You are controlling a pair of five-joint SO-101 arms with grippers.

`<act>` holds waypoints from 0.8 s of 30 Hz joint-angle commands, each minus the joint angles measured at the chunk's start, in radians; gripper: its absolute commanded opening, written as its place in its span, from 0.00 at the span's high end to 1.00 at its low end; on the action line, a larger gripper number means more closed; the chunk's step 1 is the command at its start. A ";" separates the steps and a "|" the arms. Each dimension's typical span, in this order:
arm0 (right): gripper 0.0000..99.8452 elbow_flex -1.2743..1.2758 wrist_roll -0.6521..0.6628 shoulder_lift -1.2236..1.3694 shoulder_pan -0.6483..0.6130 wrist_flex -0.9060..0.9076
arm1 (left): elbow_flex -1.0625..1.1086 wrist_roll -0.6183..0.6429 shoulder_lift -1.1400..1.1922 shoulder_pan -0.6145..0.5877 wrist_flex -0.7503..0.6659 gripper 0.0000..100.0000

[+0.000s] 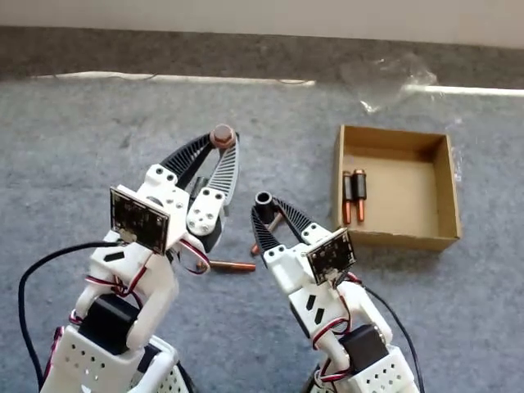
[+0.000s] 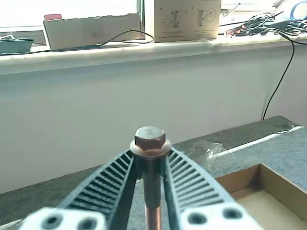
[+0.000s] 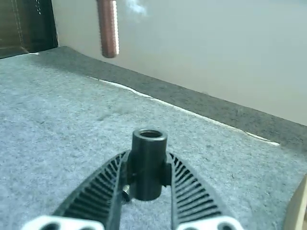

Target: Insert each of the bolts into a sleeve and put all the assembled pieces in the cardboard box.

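Note:
My left gripper [image 1: 222,139] [image 2: 150,158] is shut on a copper bolt [image 2: 150,143] [image 1: 222,136], held upright with its hex head on top, raised above the grey mat. My right gripper [image 1: 264,202] [image 3: 147,170] is shut on a black sleeve [image 3: 147,160] [image 1: 264,200], upright with its bore facing up. The bolt's threaded end [image 3: 107,28] hangs in the air beyond the sleeve in the right wrist view. Another copper bolt [image 1: 232,265] lies on the mat between the arms. The cardboard box [image 1: 399,237] at the right holds two assembled pieces [image 1: 353,195].
A further copper bolt [image 1: 260,237] lies partly hidden under the right gripper. A crumpled clear plastic bag [image 1: 385,80] lies behind the box at the mat's far edge. A black cable [image 1: 37,270] loops at the left of the left arm.

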 commanded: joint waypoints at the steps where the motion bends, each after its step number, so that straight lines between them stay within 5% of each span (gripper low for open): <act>1: 1.00 0.116 -0.003 -0.008 -0.013 0.002 | -0.019 -0.003 -0.021 0.059 -0.026 0.96; 24: 1.00 0.117 -0.011 -0.008 -0.015 -0.119 | 0.071 0.121 -0.021 0.081 -0.092 0.96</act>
